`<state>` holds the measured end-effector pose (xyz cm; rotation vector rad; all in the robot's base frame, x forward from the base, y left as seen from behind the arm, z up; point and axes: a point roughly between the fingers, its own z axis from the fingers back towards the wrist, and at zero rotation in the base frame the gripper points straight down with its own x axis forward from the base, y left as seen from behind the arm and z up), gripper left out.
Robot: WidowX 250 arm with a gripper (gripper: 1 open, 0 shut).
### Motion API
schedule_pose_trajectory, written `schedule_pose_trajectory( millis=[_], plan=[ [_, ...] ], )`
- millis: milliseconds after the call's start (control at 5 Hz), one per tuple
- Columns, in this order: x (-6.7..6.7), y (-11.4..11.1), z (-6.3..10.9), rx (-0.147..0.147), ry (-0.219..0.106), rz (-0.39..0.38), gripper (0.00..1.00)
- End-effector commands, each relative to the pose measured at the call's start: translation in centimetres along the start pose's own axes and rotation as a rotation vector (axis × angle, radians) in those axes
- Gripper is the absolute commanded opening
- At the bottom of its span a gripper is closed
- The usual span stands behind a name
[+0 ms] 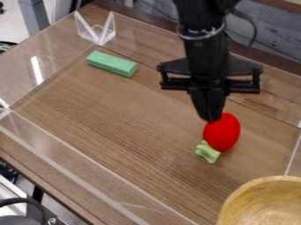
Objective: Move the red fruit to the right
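**Gripper tip hanging at the upper left shoulder of the red fruit**

The black robot gripper (213,112) is pointing steeply down at the wood-grain surface (112,114), and its two fingers are pressed together into a single dark point with nothing between them. That point is sitting just at the top left edge of the small, rounded, bright red toy fruit (223,131); from this angle I cannot tell whether it is touching the fruit or hovering just above and behind it.

The red fruit is lying towards the right side of the clear-walled tray, with its pale green leafy stem piece (209,154) poking out at the lower left. So its long axis is running from upper right down to lower left, stem end nearest the front.

What matters for the push is this: the fruit is lying to the right of and slightly in front of the gripper tip. A sideways sweep to the right would, I judge, be meeting the fruit on its upper flank, and a round body like that could be rolling off forwards rather than travelling straight.

The flat green rectangular block (112,63) is resting well apart, at the far left.
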<state>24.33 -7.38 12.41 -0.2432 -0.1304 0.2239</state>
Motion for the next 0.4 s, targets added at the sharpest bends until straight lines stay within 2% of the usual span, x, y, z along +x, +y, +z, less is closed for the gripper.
schedule_pose_trajectory(
  millis=[0,200],
  plan=[
    [1.6,-0.5,2.7,-0.055,-0.075,-0.035,0.0],
    [0.2,-0.2,2.6,-0.052,-0.066,-0.05,0.0]
  ],
)
